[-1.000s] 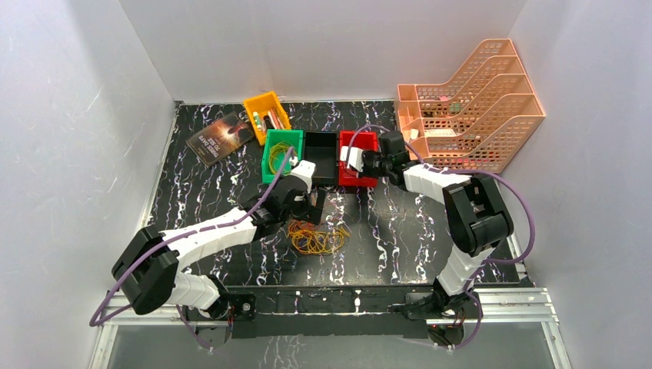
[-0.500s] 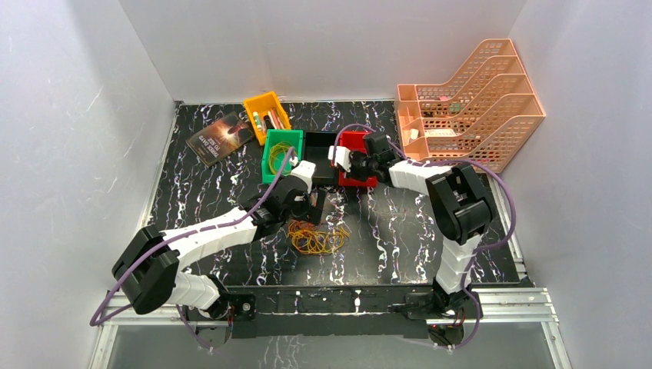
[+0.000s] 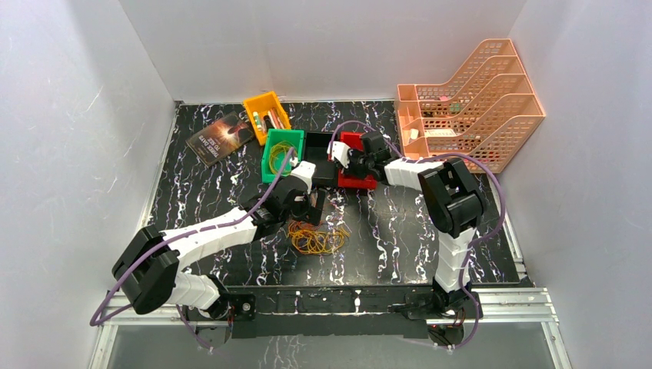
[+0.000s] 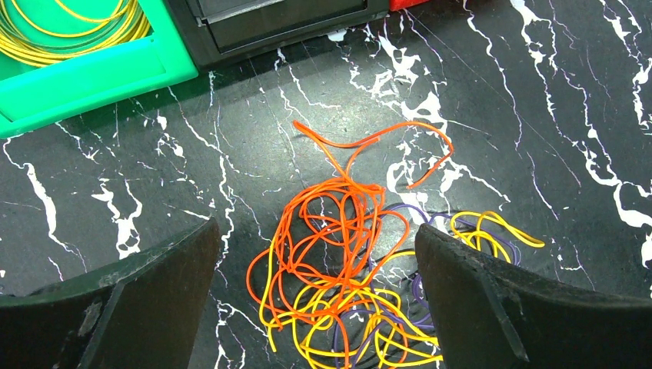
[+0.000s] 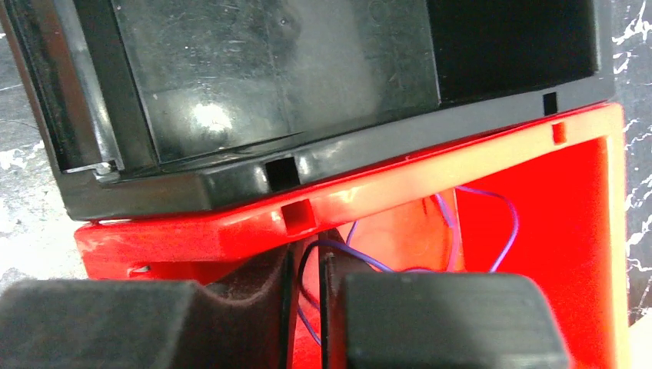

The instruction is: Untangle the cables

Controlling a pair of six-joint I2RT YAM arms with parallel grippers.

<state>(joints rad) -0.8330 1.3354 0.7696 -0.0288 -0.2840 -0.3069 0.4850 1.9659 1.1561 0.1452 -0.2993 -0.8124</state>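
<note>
Cables (image 3: 317, 240) lie in a loose tangle on the black marbled table (image 3: 415, 231), just in front of the row of small bins and between the two arms. In the left wrist view the tangle (image 4: 346, 261) shows orange loops on top, yellow ones below and to the right, and a few purple strands underneath. The left gripper (image 3: 307, 209) hangs over the far edge of the heap with its claw spread wide (image 4: 315, 231), one finger on each side of the orange loops and neither touching them. The right gripper (image 3: 337, 154) reaches over the red bin (image 3: 360, 181), beside the black bin (image 3: 321, 161). From its own camera, the right claw (image 5: 307, 307) stands nearly together, with only a narrow slit between the fingers. A thin purple strand (image 5: 492, 215) loops inside the red bin (image 5: 584, 231) toward that slit; I cannot tell whether it is pinched or loose. The green bin (image 3: 271, 171) at the left of the row holds a yellow coil (image 4: 69, 31).
</note>
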